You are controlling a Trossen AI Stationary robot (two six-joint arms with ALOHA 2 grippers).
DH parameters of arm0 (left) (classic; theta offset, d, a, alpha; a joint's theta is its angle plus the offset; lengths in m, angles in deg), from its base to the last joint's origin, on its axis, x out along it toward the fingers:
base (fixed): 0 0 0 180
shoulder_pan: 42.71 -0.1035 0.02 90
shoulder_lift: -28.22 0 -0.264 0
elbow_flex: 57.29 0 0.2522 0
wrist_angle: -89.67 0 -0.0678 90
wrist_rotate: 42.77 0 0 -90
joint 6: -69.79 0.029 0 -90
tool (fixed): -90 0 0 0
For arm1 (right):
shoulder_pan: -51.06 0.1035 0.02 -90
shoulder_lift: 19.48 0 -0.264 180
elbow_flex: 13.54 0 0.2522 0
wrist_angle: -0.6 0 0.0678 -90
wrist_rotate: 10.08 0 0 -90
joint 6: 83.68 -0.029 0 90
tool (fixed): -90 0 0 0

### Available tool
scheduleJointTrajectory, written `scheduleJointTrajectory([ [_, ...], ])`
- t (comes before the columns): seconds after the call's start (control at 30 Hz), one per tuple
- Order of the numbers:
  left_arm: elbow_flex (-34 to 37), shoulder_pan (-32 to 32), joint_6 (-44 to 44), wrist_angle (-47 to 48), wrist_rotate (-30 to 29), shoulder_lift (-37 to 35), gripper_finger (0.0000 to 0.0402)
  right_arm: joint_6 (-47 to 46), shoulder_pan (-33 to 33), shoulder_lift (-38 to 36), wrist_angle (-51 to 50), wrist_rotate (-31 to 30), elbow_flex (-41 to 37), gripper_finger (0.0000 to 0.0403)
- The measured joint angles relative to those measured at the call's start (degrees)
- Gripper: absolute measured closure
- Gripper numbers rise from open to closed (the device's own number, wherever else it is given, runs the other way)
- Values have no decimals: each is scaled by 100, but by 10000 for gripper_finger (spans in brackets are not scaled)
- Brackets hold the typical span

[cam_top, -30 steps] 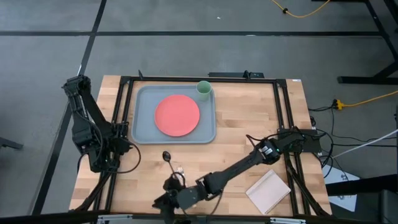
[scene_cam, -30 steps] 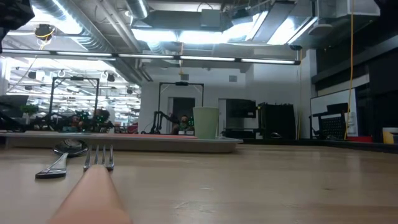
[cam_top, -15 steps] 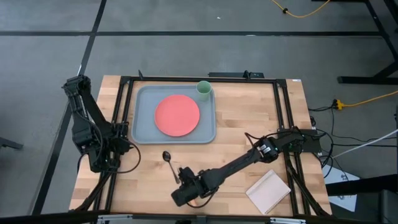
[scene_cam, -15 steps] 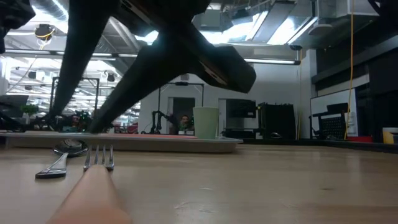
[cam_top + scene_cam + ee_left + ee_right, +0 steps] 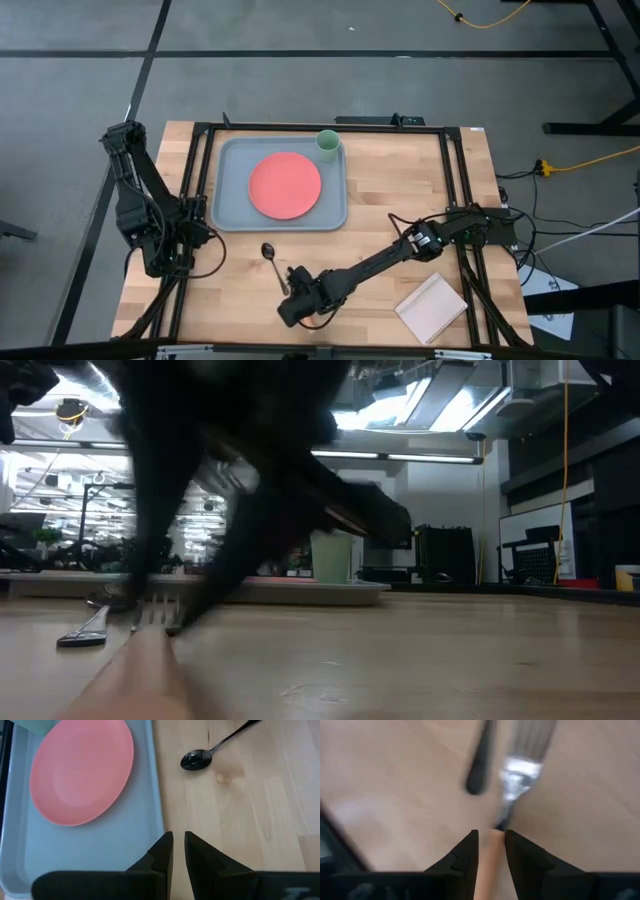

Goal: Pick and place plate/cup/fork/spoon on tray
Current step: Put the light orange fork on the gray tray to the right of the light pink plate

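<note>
The coral plate (image 5: 285,185) lies in the grey-blue tray (image 5: 230,215). The pale green cup (image 5: 327,141) stands in the tray's far right corner. The dark spoon (image 5: 268,251) and the orange-handled fork (image 5: 288,278) lie on the wood in front of the tray. In the low view the fork's tines (image 5: 160,618) rest on the table. My right gripper (image 5: 290,298) is down at the fork, open around its handle. My left gripper (image 5: 178,837) is shut and empty above the tray's near left part. My right gripper has the fork's orange handle (image 5: 491,849) between its two fingers, just behind the metal neck. The fingers (image 5: 470,845) come down slanting from the table's near right side and lie along the handle's two sides. The fork lies on the table.
A tan notepad (image 5: 431,307) lies at the near right. The spoon's handle (image 5: 480,765) runs close beside the fork's tines. A black frame rail (image 5: 190,180) borders the table's left side next to the tray.
My right gripper has gone from the table's near edge toward the far edge and down onto the fork. In the low view it has come into the picture from above and now stands over the tines. The fork has stayed in place.
</note>
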Motion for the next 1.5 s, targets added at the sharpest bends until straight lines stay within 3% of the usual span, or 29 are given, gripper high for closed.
scheduleJointTrajectory([
  [0.3,0,0,2,-2,-202,0,360,156,-32,16,-523,8,-5,301],
  [0.77,0,0,4,0,-246,0,360,2278,-325,10,-1338,-155,-11,301],
  [0.97,0,1,4,0,-436,0,360,1960,-442,9,-1378,-11,-16,316],
  [1.13,0,2,4,0,-575,0,360,1211,-484,-1,-1366,271,-16,376],
  [1.37,0,2,6,0,-615,0,360,1033,-536,44,-1619,222,279,376],
  [1.5,0,2,4,-4,-623,0,360,1001,-635,-94,-1783,-110,436,376],
])
